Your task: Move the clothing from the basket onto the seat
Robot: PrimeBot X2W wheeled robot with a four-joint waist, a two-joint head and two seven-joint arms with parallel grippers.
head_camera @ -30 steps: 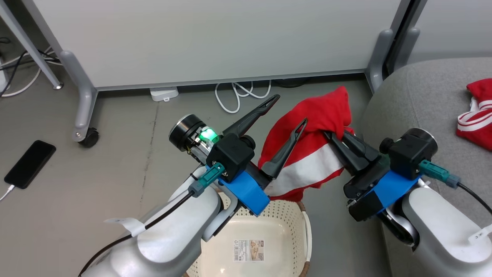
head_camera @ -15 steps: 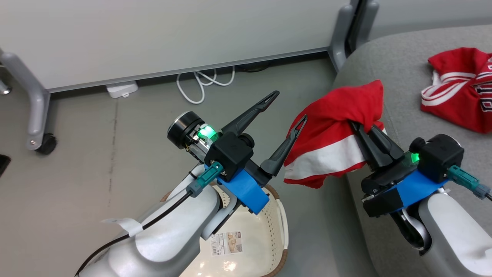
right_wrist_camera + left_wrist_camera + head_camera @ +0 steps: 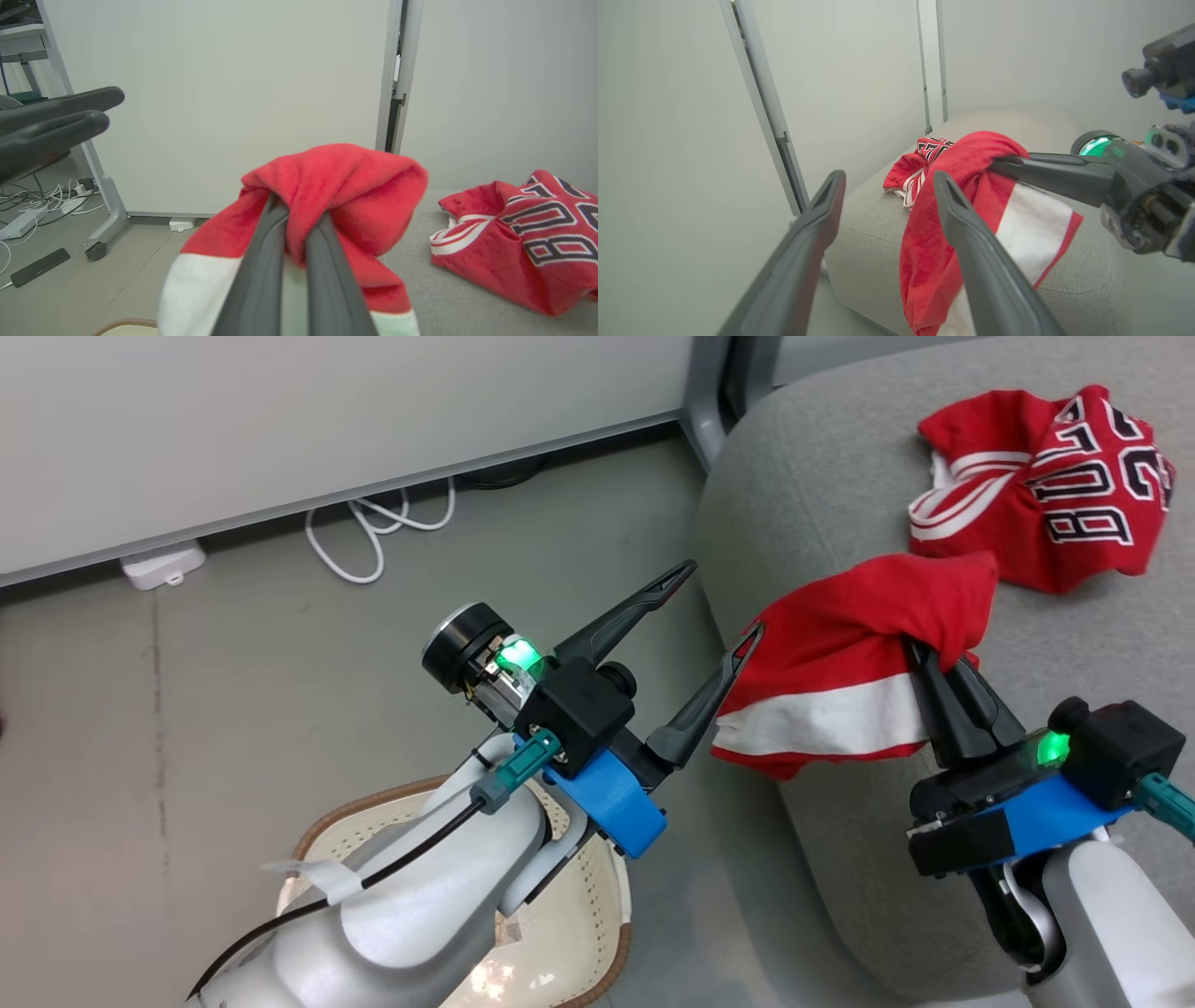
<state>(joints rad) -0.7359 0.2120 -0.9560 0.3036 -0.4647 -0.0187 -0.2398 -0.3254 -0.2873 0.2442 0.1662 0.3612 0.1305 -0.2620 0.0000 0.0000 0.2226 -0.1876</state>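
The floor (image 3: 215, 728) is smooth grey concrete-look sheet with one thin dark seam line running front to back. White partition panels (image 3: 280, 420) in grey metal frames close off the far side; a vertical grey post (image 3: 709, 383) stands at the joint between two panels. A looped white cable (image 3: 369, 537) and a small white adapter box (image 3: 163, 567) lie on the floor against the panel base. In the right wrist view, a slanted grey panel leg (image 3: 100, 186) ends in a black castor (image 3: 96, 252). A black phone (image 3: 39, 267) with a white lead lies nearby, beside a white power strip (image 3: 21, 223). A grey fabric sofa (image 3: 822, 504) stands just beside the post. Lighting is even and diffuse.
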